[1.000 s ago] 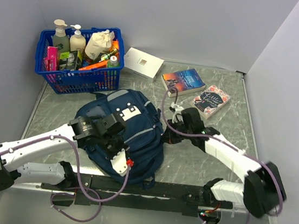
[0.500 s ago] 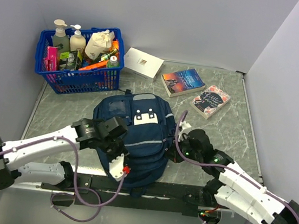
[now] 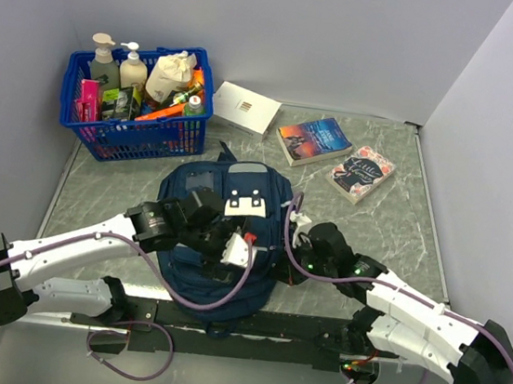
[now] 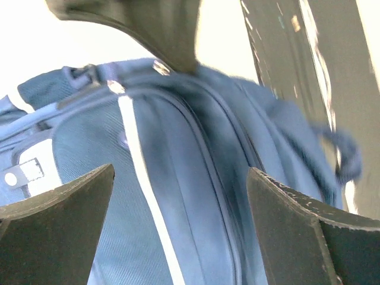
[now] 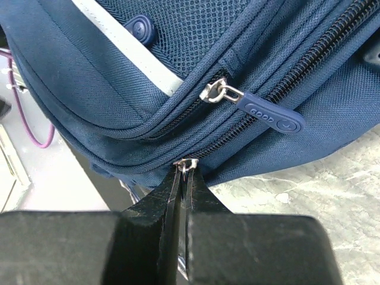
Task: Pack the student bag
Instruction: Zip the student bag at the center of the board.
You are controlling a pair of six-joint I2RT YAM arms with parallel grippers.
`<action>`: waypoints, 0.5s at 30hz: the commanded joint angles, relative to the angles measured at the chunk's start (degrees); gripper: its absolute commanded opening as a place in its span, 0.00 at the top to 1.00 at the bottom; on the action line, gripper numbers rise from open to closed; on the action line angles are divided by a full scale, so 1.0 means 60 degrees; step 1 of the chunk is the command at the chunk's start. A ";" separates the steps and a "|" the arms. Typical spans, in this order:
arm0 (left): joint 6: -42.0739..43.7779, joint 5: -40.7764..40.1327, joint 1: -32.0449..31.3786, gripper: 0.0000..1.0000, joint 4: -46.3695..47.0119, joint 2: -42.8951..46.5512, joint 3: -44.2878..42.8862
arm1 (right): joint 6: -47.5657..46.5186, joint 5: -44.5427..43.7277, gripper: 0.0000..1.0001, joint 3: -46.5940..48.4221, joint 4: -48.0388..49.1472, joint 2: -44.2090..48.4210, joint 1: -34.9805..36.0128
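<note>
The student bag (image 3: 210, 191), navy with a white front patch, lies flat in the middle of the table. My left gripper (image 3: 237, 243) hovers over its front, jaws wide open with nothing between them. In the left wrist view the left gripper (image 4: 181, 172) frames the student bag's (image 4: 178, 196) blue fabric and pale stripe. At the bag's right side my right gripper (image 3: 292, 255) is shut. In the right wrist view the right gripper (image 5: 185, 169) pinches a metal zipper pull (image 5: 187, 161) on the student bag's (image 5: 89, 77) lower zip. A second pull with a blue tab (image 5: 270, 116) lies free above it.
A blue plastic basket (image 3: 73, 123) with bottles and packets stands at the back left. Behind the bag lie a white box (image 3: 245, 108) and two books (image 3: 314, 140) (image 3: 363, 173). The black mounting rail (image 3: 305, 329) runs along the near edge.
My left gripper has let go, opened wide and moved up and right over the bag's front. The bag has swung round to face upright. My right gripper stays shut at the bag's side.
</note>
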State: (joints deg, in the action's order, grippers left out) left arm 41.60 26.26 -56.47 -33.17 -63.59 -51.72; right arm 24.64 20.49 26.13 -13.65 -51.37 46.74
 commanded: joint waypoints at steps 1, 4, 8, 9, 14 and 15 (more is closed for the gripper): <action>-0.3007 -0.0361 -0.0081 0.04 0.2610 -0.0313 0.0402 | 0.0111 0.0378 1.00 0.0011 0.0927 0.0403 0.0091; -0.3023 -0.0524 -0.0168 0.04 0.2906 -0.0621 0.0491 | 0.0170 0.0452 1.00 -0.0165 0.1088 0.0491 0.0062; -0.3228 -0.0817 -0.0534 0.03 0.3008 -0.0870 0.0535 | 0.0229 0.0554 1.00 -0.0210 0.1308 0.0462 0.0091; -0.3257 -0.0875 -0.0564 0.02 0.3037 -0.0914 0.0578 | 0.0243 0.0598 1.00 -0.0209 0.1381 0.0447 0.0091; -0.3477 -0.1607 -0.0681 0.12 0.3360 -0.1032 0.0754 | 0.0185 0.0905 1.00 -0.0180 0.1630 0.0169 0.0091; -0.3434 -0.1724 -0.0725 0.16 0.3389 -0.1047 0.0798 | 0.0185 0.0921 1.00 -0.0195 0.1630 0.0154 0.0091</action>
State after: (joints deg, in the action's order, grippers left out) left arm 23.33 19.57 -59.94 -16.86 -69.28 -47.66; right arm 25.26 22.74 24.23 -9.63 -50.06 46.74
